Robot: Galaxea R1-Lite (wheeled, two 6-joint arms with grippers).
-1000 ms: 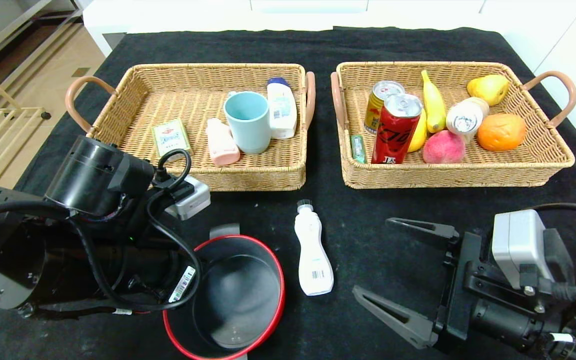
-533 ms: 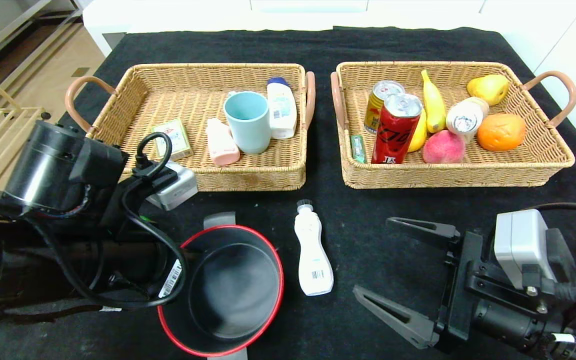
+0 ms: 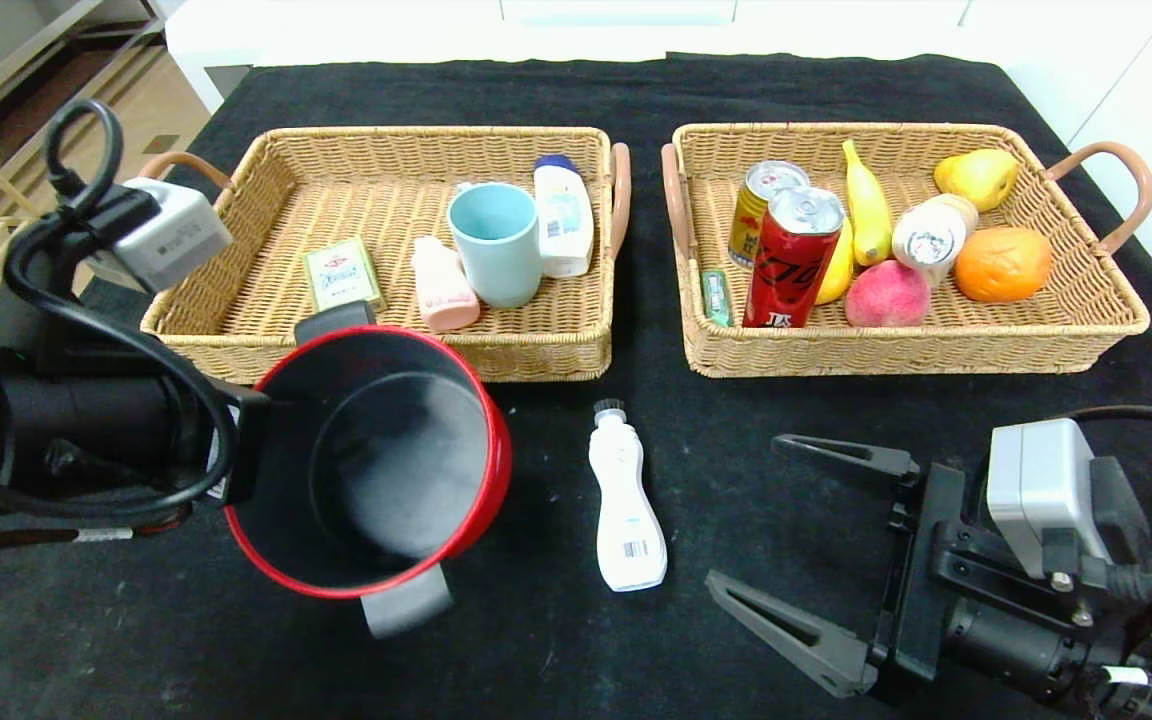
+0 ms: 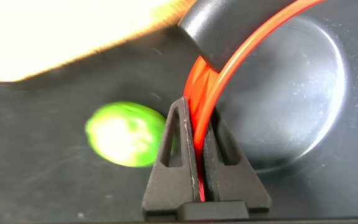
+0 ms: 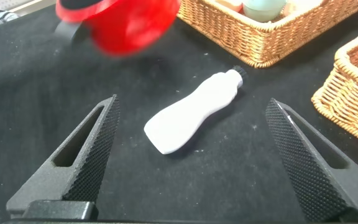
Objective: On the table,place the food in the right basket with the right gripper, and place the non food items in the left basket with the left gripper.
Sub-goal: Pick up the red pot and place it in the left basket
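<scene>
My left gripper is shut on the rim of a red pot with a black inside and grey handles, held above the table just in front of the left basket. In the left wrist view the fingers pinch the red rim, and a round green thing lies on the cloth below. It is hidden in the head view. A white bottle lies on the table in front of my right gripper, which is open and empty; the bottle also shows in the right wrist view.
The left basket holds a teal cup, a pink bottle, a white bottle and a green box. The right basket holds cans, a banana, a pear, an orange and a peach. Black cloth covers the table.
My left arm has lifted the red pot and carried it up and to the left, toward the left basket. The right arm and the white bottle have not moved.
</scene>
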